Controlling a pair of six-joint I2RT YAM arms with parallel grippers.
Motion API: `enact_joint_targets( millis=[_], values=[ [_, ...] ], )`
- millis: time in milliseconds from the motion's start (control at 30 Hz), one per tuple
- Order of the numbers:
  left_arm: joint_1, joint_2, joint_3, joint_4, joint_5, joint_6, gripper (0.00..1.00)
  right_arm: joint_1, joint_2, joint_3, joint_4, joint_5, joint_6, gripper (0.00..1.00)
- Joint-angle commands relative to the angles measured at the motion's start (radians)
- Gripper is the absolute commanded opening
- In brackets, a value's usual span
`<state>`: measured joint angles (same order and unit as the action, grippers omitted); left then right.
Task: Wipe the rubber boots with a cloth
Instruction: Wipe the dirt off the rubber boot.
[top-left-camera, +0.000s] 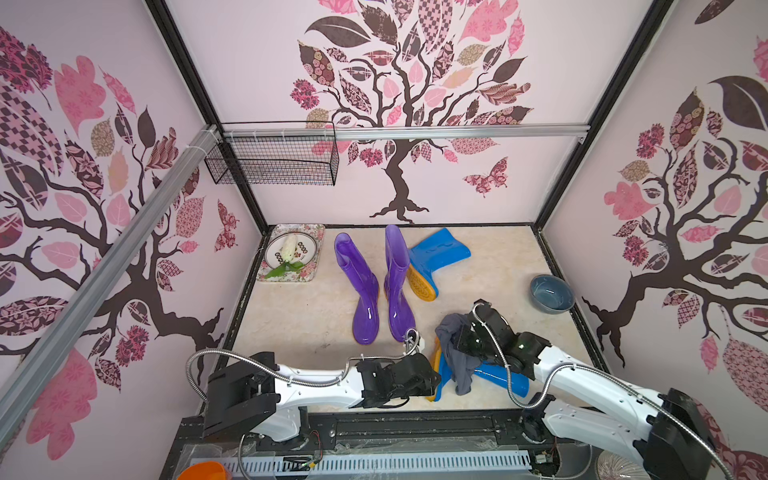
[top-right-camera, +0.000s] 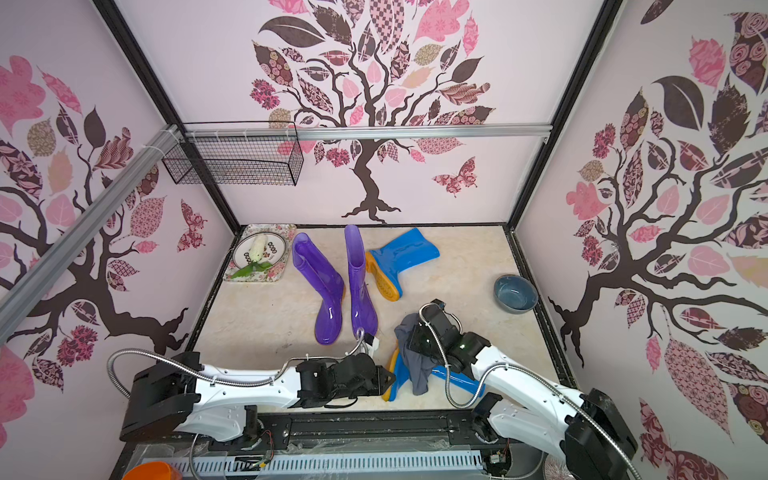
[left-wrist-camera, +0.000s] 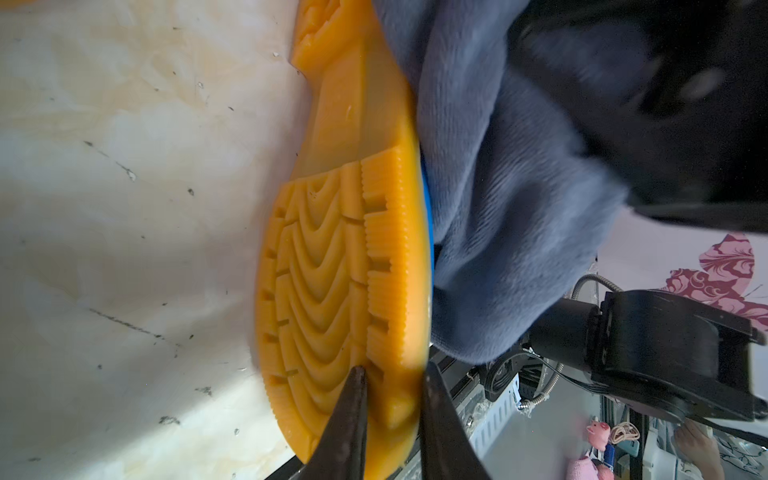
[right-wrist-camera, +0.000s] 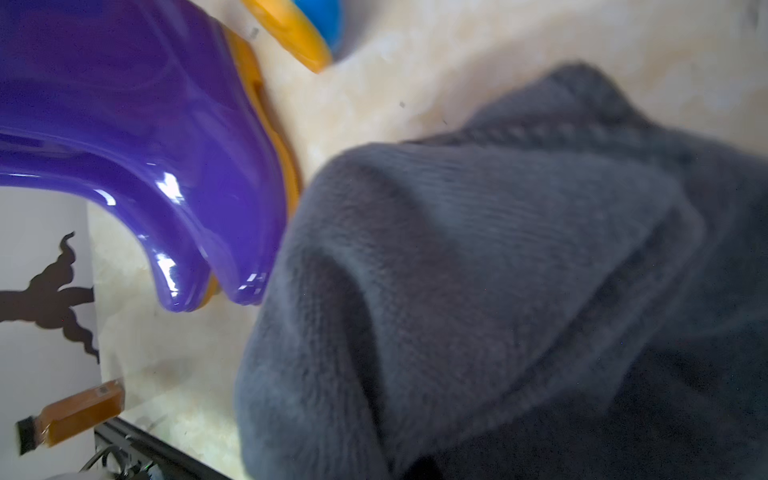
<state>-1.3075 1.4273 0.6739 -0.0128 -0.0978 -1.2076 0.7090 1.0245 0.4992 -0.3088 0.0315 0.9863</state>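
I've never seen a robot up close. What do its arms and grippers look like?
The left arm and right arm have smooth white shells with black boxy joints and wrists. A silver ribbed hose loops along each. The left gripper has two slim, dark, tapering fingers; the right gripper is black, its fingers hidden.

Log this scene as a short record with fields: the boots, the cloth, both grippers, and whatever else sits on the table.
purple boots: upright, side by side
far blue boot: on its side beside the purple pair
near blue boot: on its side at the front edge
cloth: draped over the near blue boot
left gripper: closed on the toe of the near blue boot's sole
right gripper: shut on the cloth
bowl: right side, apart from the boots
floral tray: far left corner
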Motion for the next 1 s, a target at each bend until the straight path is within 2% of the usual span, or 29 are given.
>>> enact_joint_targets(
  millis=[0,67,167,267,400,600,867,967],
  values=[
    [0.047,0.048,-0.018,-0.190,-0.100,-0.025,0.20,0.003,0.010,-0.069,-0.137,0.126,0.201,0.00],
    [0.052,0.044,-0.019,-0.194,-0.099,-0.020,0.22,0.003,-0.031,-0.076,-0.231,0.178,0.249,0.00],
    [0.052,0.025,-0.017,-0.187,-0.089,0.004,0.30,-0.006,-0.111,-0.101,-0.223,0.214,0.199,0.00],
    [0.051,-0.008,0.012,-0.197,-0.069,0.086,0.47,-0.074,-0.135,-0.082,-0.257,0.182,0.132,0.00],
    [0.025,0.003,0.110,-0.327,-0.092,0.172,0.55,-0.120,-0.174,-0.074,-0.248,0.130,0.069,0.00],
    [0.008,0.124,0.214,-0.400,-0.077,0.201,0.55,-0.120,-0.182,-0.043,-0.262,0.125,0.020,0.00],
    [-0.059,0.170,0.343,-0.469,-0.107,0.259,0.56,-0.120,-0.195,-0.053,-0.252,0.116,-0.006,0.00],
    [-0.059,0.208,0.356,-0.506,-0.136,0.243,0.45,-0.119,-0.193,-0.054,-0.253,0.114,-0.015,0.00]
  ],
)
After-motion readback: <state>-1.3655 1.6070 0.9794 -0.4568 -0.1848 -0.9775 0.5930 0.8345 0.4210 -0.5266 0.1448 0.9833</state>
